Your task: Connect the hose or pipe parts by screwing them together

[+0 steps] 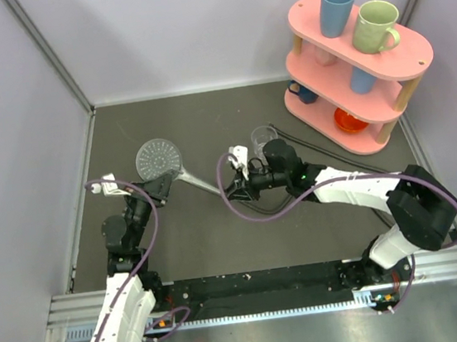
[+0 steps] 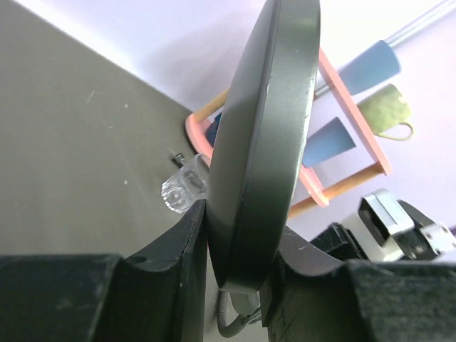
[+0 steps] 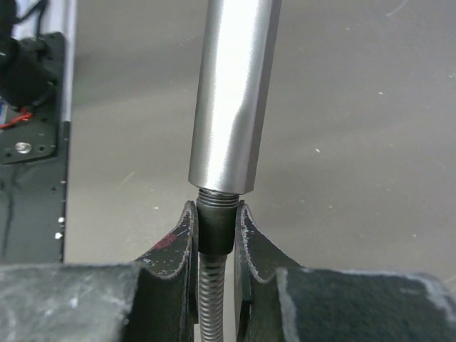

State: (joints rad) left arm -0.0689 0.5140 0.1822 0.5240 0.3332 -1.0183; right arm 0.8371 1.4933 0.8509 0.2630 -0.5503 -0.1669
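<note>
The grey hand shower (image 1: 158,157) lies with its perforated disc facing up and its straight handle (image 1: 205,184) pointing right. My left gripper (image 1: 157,184) is shut on the disc's rim; in the left wrist view the disc edge (image 2: 263,142) stands clamped in that gripper (image 2: 239,249). My right gripper (image 3: 214,222) is shut on the dark nut (image 3: 214,226) at the end of the ribbed hose (image 3: 211,299). The nut's thread meets the end of the silver handle (image 3: 231,92), in line with it. In the top view this gripper (image 1: 235,188) sits at the handle's tip.
A small clear glass cup (image 1: 262,139) stands just behind the right gripper. A pink three-tier rack (image 1: 387,105) with blue and green cups stands at the back right. Grey walls close in the left, back and right. Purple cables loop around both arms.
</note>
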